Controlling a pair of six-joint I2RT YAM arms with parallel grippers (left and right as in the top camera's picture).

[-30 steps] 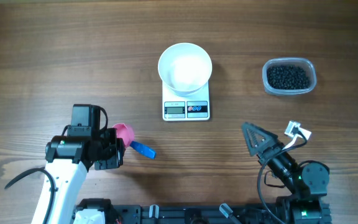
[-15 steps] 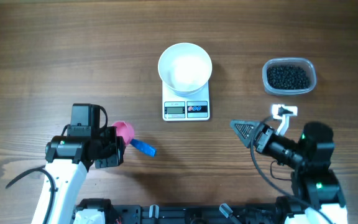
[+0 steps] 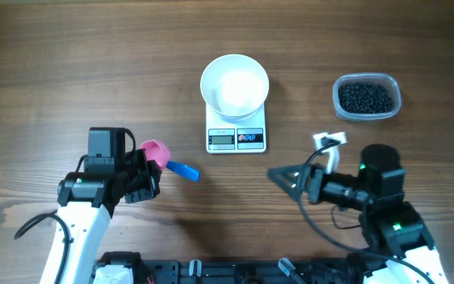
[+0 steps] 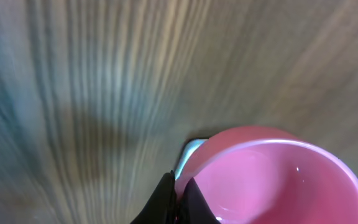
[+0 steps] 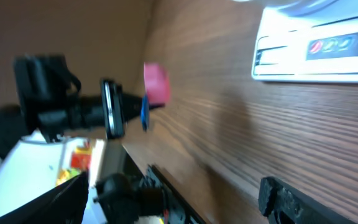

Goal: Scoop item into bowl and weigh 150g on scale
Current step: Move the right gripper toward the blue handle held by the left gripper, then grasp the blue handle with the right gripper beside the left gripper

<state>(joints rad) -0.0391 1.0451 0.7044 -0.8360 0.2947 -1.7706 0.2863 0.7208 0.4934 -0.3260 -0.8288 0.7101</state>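
Above table point(image 3: 53, 63), left gripper point(image 3: 150, 173) clamps pink scoop point(image 3: 156, 150).

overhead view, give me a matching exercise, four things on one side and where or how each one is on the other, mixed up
Things:
1 bowl
2 item
3 scoop
4 right gripper

Places or states:
a open, holding nothing
b on the scale
c in the clear tub
d held by the left gripper

Pairs: 1-b, 2-c, 3-d, 4-a

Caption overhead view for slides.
Left gripper holds pink scoop; empty bowl on scale; black beads in clear tub.
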